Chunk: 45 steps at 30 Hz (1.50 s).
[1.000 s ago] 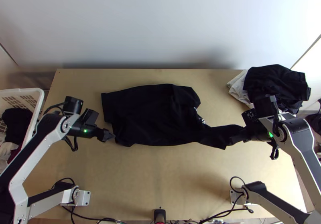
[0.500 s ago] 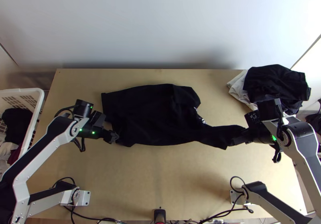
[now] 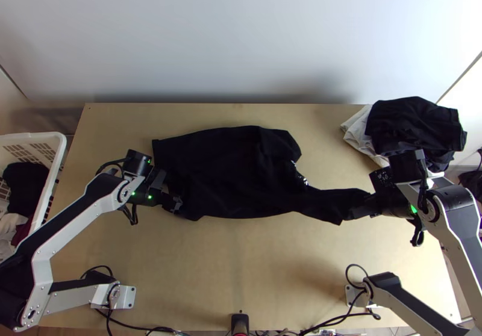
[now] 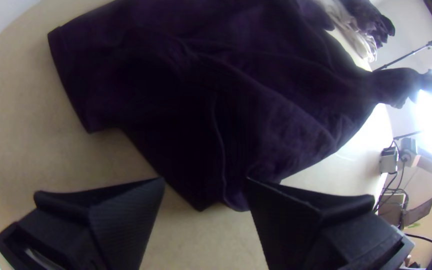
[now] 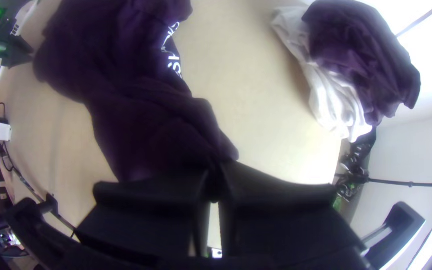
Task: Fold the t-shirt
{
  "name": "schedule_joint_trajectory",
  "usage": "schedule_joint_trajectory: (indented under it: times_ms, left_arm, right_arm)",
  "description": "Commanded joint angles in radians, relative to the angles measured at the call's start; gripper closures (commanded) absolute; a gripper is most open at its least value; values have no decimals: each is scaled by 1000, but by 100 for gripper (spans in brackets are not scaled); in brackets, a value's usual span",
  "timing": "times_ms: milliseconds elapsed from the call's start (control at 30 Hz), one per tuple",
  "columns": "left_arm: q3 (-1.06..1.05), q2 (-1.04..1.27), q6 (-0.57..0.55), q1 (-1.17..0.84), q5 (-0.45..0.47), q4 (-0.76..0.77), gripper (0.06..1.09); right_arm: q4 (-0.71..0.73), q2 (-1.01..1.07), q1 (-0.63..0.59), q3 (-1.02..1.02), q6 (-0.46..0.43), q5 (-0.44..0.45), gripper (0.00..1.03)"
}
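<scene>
Black t-shirt (image 3: 226, 173) held at one end, loose at the other

The t-shirt lies rumpled across the middle of the worktop (image 3: 241, 270), its long axis running from side to side, with a narrowed length drawn out toward the right arm. There the right gripper (image 5: 215, 177) is closed on the cloth.

The left gripper (image 4: 205, 181) is wide apart at the opposite end, by the near-left corner (image 4: 202, 201) of the shirt; the body of the garment lies to its right and farther up the worktop. For that loose corner the left arm is clearly the nearer. The coming move probably calls for bringing the corner squarely between the left fingers and closing, so both ends can be managed together; a shallow pinch might catch only one layer.

Beyond the left edge stands a white basket (image 3: 39, 136) with black, white and dark red clothes (image 3: 25, 185) in it. At the far right, a black-and-white pile of clothes (image 3: 416, 122) sits on the worktop.
</scene>
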Motion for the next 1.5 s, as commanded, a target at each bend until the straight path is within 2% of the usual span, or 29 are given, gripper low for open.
schedule_joint_trajectory:
  times_ms: [0, 233, 367, 433, 533, 767, 833, 1033, 1133, 1367, 1467]
  left_arm:
    - [8, 46, -16, -11, -14, 27, 33]
    - [5, 87, -19, -20, -13, 38, 51]
    - [6, 104, -17, -31, -11, 38, 84]
    - [9, 98, -22, -34, -8, 36, 96]
    - [16, 58, -26, -31, 6, 32, 103]
    - [51, -79, -22, 47, 106, -22, 105]
    - [69, -112, -22, 81, 164, -50, 105]
    - [126, -192, -59, 237, 419, -97, 105]
    - [181, -201, -86, 294, 500, -120, 105]
    - [329, -174, -241, 421, 742, -126, 105]
    - [388, -164, -287, 455, 793, -126, 105]
  right_arm:
    - [2, -2, -4, -2, 0, 0, 100]
    - [2, -1, -5, -5, 0, 0, 100]
    - [3, 1, -7, -6, 0, 0, 100]
    - [5, 1, -7, -6, 0, 0, 100]
    - [8, 1, -7, -8, 0, 0, 100]
    - [13, 1, -11, -8, 0, 0, 100]
    - [14, 2, -13, -3, 0, 0, 100]
    - [17, 7, -19, 12, -3, 2, 100]
    - [17, 10, -21, 27, -3, 2, 100]
    - [17, 25, -44, 112, -3, 3, 100]
    - [17, 38, -57, 178, -3, 8, 100]
